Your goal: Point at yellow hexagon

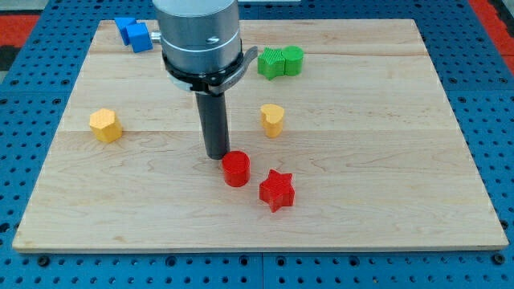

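The yellow hexagon (106, 124) lies at the view's left on the wooden board (385, 193). My tip (217, 156) rests near the board's middle, well to the right of the hexagon. It stands just up and left of a red cylinder (236, 168), close to touching it. A second yellow block (273, 119), heart-like in shape, lies up and right of the tip.
A red star (277, 189) lies down and right of the red cylinder. Green blocks (280, 62) sit at the top middle-right. Blue blocks (132, 34) sit at the top left, beside the arm's grey body (199, 36).
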Tool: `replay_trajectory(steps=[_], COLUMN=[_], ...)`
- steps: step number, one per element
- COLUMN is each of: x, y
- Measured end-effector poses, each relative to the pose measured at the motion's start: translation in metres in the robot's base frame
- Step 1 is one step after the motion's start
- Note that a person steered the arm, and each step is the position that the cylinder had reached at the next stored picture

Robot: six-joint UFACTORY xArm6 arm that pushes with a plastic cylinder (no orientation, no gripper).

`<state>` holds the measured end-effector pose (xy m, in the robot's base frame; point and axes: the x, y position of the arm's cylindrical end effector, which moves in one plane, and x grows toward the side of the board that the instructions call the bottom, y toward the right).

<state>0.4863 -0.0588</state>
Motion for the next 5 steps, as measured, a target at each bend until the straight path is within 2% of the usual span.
replay_trajectory(steps=[2, 3, 5], x=[0.026, 0.026, 0.015], y=[0.017, -0.008, -0.146])
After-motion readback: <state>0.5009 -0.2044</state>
